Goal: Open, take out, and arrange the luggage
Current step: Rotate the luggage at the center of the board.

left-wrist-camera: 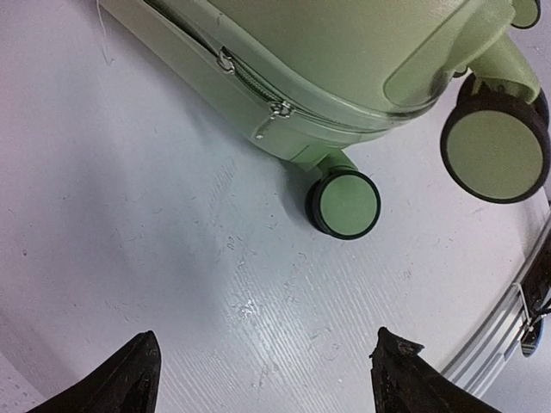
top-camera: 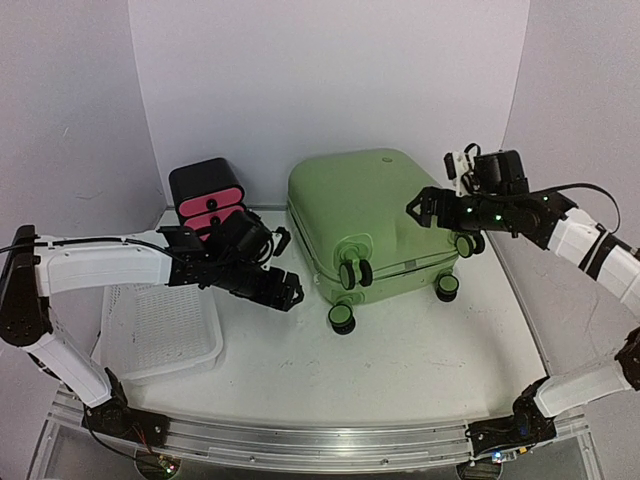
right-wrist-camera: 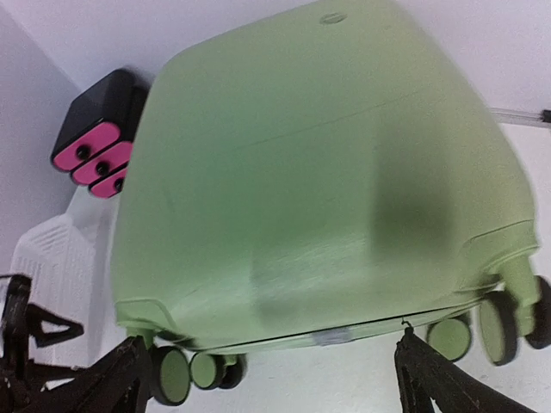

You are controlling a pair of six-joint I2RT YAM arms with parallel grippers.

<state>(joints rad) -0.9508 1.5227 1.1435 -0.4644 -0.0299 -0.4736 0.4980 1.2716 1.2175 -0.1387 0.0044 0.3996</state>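
Observation:
The light-green luggage lies flat and closed on the white table, its black-rimmed wheels facing the near edge. My left gripper hovers just left of the case's near-left corner, open and empty. In the left wrist view this gripper is over bare table, with the luggage, its zipper pulls and a wheel ahead. My right gripper hangs open above the right part of the lid. The right wrist view has that gripper spread over the luggage, holding nothing.
A small black drawer box with pink fronts stands behind the left arm, close to the case's left side. A white perforated basket lies at the near left. White walls enclose the table on three sides.

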